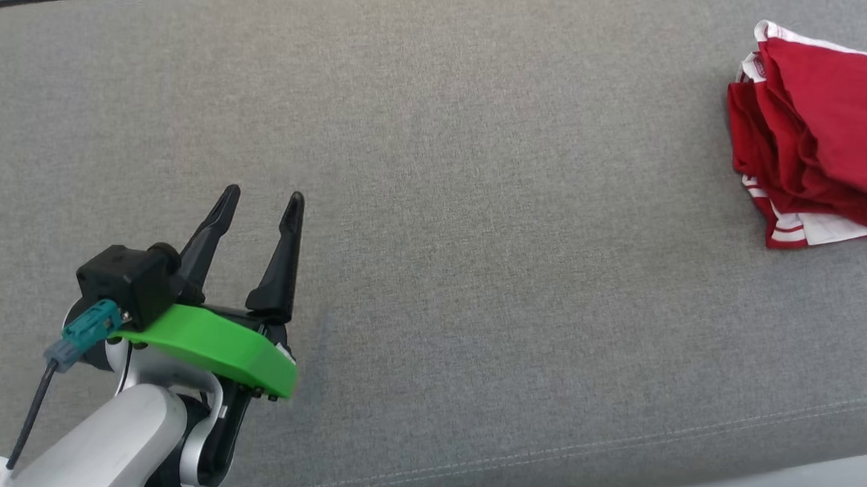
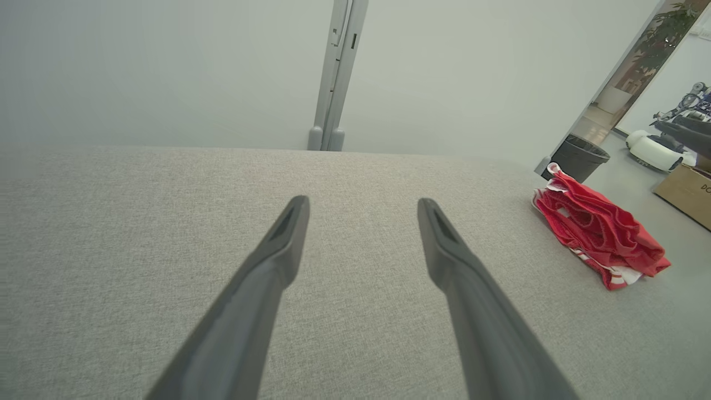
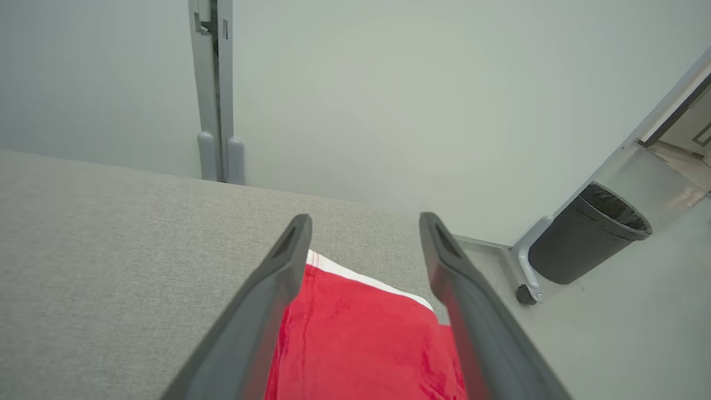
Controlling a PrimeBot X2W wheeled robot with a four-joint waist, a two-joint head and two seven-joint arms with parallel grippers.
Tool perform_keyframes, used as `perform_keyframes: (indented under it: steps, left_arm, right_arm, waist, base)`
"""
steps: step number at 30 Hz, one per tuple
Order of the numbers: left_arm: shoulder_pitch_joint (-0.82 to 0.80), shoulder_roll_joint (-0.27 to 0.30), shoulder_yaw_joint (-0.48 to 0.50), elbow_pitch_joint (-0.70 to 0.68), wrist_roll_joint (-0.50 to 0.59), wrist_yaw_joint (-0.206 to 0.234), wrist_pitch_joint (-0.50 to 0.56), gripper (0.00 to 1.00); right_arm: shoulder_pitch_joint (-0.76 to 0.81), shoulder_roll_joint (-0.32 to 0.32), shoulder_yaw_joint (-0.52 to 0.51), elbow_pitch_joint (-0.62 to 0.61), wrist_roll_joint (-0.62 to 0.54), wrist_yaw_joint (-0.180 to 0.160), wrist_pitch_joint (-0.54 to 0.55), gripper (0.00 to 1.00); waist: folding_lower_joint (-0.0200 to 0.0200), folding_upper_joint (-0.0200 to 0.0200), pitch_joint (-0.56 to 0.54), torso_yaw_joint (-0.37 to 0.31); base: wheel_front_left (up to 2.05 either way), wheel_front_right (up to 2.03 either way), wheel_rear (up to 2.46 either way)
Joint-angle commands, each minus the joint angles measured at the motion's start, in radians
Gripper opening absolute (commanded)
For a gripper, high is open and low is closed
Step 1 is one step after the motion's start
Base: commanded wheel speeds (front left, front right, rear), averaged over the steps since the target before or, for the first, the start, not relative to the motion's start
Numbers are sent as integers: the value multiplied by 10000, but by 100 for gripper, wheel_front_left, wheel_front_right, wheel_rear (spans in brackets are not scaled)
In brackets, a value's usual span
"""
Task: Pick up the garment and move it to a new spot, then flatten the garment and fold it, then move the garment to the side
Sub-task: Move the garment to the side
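One grey cloth-covered table (image 1: 480,201) carries everything. One red garment (image 1: 811,122) with white trim lies on it in a layered bundle, directly beneath the right pincer (image 3: 364,222) and well to the right of the left pincer (image 1: 264,192). A bundle at the table's edge would fit a garment folded and set aside, or one waiting to be lifted. Two pincers, two dark fingers each, are both spread and hold nothing. The right hangs above the cloth as if for reaching or letting go; the left hovers over bare table.
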Motion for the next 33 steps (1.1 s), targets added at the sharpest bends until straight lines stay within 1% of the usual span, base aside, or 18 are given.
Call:
perform_keyframes:
  steps: [1, 7, 12, 16, 19, 20, 26, 33]
  left_arm:
    - [183, 31, 54, 180, -17, -56, -139, 100]
    - [635, 37, 377, 672, -244, -169, -526, 100]
    - [1106, 53, 614, 1172, -384, -285, -765, 100]
    - [1562, 53, 769, 1697, -612, -292, -828, 100]
    - [1868, 99, 858, 2047, -749, -340, -840, 100]
    - [1868, 99, 858, 2047, -749, -340, -840, 100]
    - [2362, 141, 1026, 2491, -789, -386, -927, 100]
    - [2802, 172, 1224, 2586, -638, -528, -974, 100]
  right_arm:
    - [478, 193, -321, -136, 75, -15, -30, 100]
    - [1775, 807, -1513, -662, -274, -15, -29, 100]
    - [2917, 1341, -2471, -1344, -802, -15, -31, 100]
    - [3810, 1716, -3229, -1814, -1368, -15, -31, 100]
    - [4422, 1908, -3879, -2164, -1939, -15, -31, 100]
    - [4422, 1908, -3879, -2164, -1939, -15, -31, 100]
    - [5814, 2448, -5466, -3001, -2912, -15, -31, 100]
    - [7509, 3352, -7051, -4217, -4168, -12, 32, 100]
  waist:
    - [0, 0, -816, 181]
    - [0, 0, -1587, 463]
    - [0, 0, -2166, 698]
    - [0, 0, -2583, 897]
    - [0, 0, -2764, 1053]
    - [0, 0, -2764, 1053]
    - [0, 0, -3015, 1369]
    - [0, 0, -3222, 1653]
  base:
    - [0, 0, 0]
    - [0, 0, 0]
    - [0, 0, 0]
    - [0, 0, 0]
    - [0, 0, 0]
    - [0, 0, 0]
    - [0, 0, 0]
    - [0, 0, 0]
